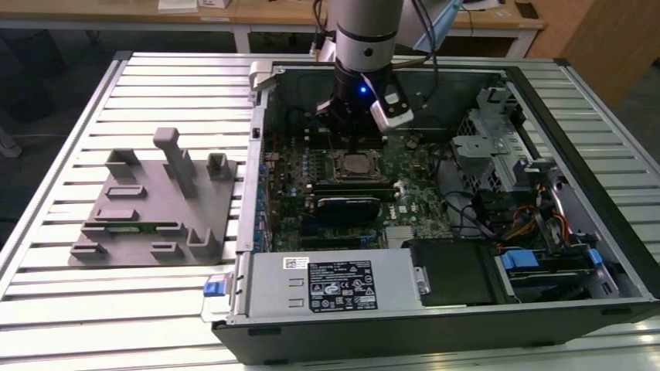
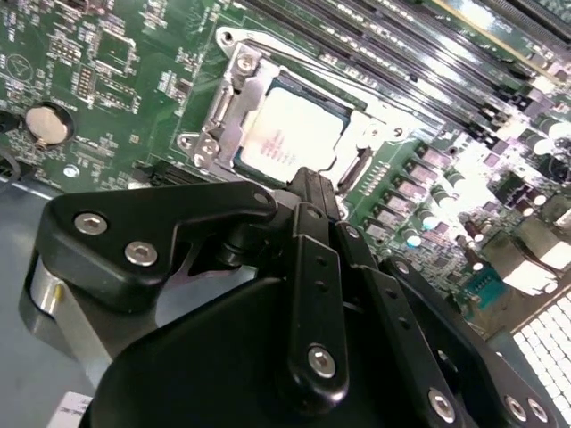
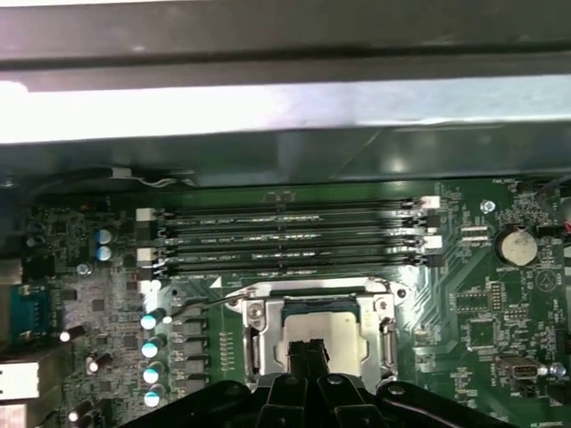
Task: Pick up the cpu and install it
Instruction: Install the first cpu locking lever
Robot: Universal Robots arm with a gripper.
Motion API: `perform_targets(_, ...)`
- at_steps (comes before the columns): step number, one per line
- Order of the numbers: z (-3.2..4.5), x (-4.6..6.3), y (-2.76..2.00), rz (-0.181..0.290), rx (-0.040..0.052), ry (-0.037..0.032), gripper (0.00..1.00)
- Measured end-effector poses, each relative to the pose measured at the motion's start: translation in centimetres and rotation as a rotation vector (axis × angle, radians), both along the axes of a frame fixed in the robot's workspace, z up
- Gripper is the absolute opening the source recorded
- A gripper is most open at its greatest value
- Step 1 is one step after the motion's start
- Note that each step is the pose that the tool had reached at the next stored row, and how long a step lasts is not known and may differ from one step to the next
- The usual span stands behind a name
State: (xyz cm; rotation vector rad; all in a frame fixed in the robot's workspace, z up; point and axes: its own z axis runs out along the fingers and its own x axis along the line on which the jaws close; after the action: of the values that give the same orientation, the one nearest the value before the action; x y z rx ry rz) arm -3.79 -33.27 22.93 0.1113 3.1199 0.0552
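One cpu [image 2: 290, 134], and it's lying flat inside the metal socket frame [image 2: 236, 98] on the green motherboard [image 2: 107, 53], silvery top facing up; it isn't in my claw [image 2: 312, 178]. Fingers are pressed together with nothing between them as far as I can see; in both wrist views the tips sit right over one edge of the chip; can't tell whether they actually touch it or just hover.

Four long memory slots [image 3: 285, 236] run side by side just beyond the socket; a round coin battery [image 3: 516, 245] sits off to one side of them on the board.

From the exterior view, my arm comes straight down into the open computer case [image 1: 577, 100], which lies on its side on the slatted metal worktop [image 1: 175, 85]; the claw hangs directly above the socket near the middle of the board. A grey power supply box [image 1: 330, 282] fills the near corner of the case; a grey plastic fixture block [image 1: 134, 232] sits on the worktop just beside the case, toward the exterior view's left.
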Motion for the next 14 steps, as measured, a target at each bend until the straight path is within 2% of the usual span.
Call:
perform_targets(6,0.00,-1.04,-0.14,0.000,0.0001,-0.0001,0.11)
perform_targets(9,0.05,-1.11,-0.14,0.000,-0.0004,0.0002,0.11)
perform_targets(14,0.80,-1.13,-0.14,0.000,0.0000,0.0000,0.11)
